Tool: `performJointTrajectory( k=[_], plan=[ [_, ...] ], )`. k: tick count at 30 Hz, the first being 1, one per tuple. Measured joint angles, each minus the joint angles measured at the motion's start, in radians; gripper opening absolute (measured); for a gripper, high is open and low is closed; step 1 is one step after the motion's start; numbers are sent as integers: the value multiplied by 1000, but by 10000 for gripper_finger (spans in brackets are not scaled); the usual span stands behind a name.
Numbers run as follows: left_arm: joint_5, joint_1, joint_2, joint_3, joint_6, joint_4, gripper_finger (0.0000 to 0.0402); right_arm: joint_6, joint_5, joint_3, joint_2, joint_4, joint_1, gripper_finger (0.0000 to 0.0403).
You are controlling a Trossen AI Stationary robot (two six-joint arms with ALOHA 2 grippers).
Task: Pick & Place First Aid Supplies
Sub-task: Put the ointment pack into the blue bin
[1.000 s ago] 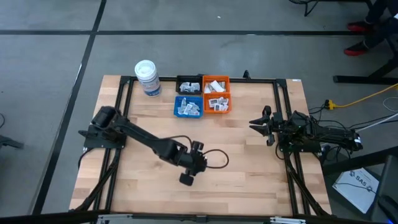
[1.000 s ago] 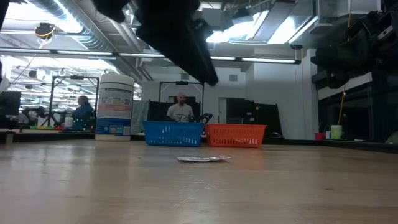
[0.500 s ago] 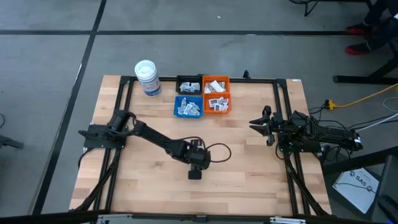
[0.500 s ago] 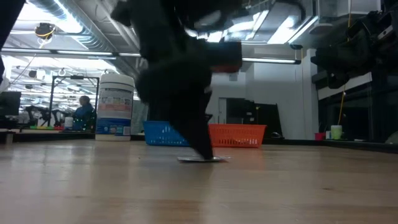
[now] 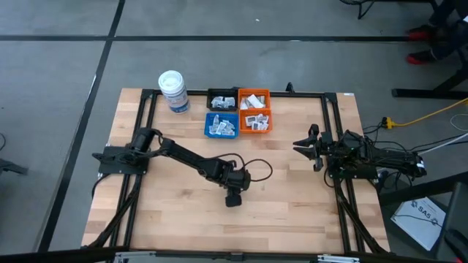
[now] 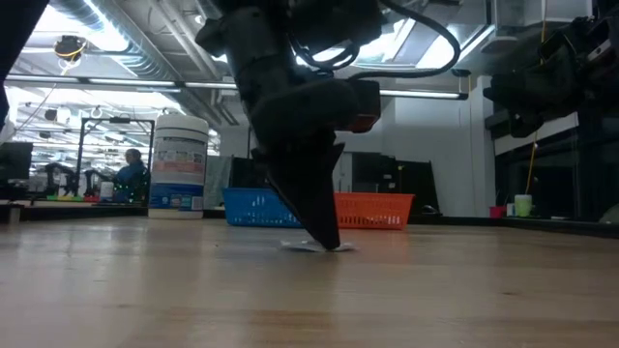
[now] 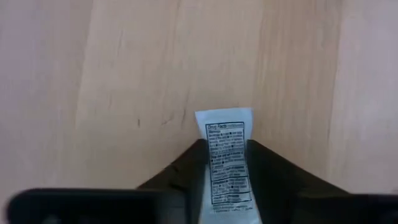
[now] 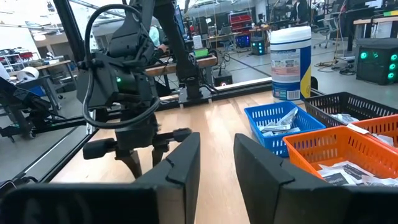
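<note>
One sachet out on the bare wooden surface, white with small black print, lying flat near the middle, well apart from the bins. We see it in the left wrist view between the two dark fingers; the left gripper points down onto it at a slant, tips at the surface. Jaws narrow, one on each long edge of the sachet; we can't tell whether they actually clamp it, since it's flat on the wood.

Four small bins at the far edge: blue bin, two orange bins, black bin, touching one another. All four hold more sachets, a loose pile in each; we can't count those.

One white cylindrical tub with a lid stands just beside the black bin, towards the left arm's side.

Right gripper waits at its own side of the surface, well apart from everything, jaws partly open, holding nothing.

One person seated in the room behind, seen in the low view.
</note>
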Motion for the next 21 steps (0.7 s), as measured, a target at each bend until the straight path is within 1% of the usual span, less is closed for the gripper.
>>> performJointTrajectory(
  k=[3, 5, 6, 11, 13, 16, 21],
  plan=[
    [0, 1, 0, -1, -6, -1, 62, 0, 0, 0, 0, 0, 0, 100],
    [18, -1, 2, 0, -24, 6, 25, 0, 0, 0, 0, 0, 0, 100],
    [22, -1, 3, -1, -34, 11, 14, 0, 0, 0, 0, 0, 0, 100],
    [51, 5, -23, -4, -64, 18, 3, 0, 0, 0, 0, 0, 0, 100],
    [55, 10, -46, -9, -64, -4, 3, 0, 0, 0, 0, 0, 0, 100],
    [40, 28, -98, -11, -57, -11, 2, 0, 0, 0, 0, 0, 0, 100],
    [-19, 83, -189, -7, -16, -13, 2, 0, 0, 0, 0, 0, 0, 100]
  ],
)
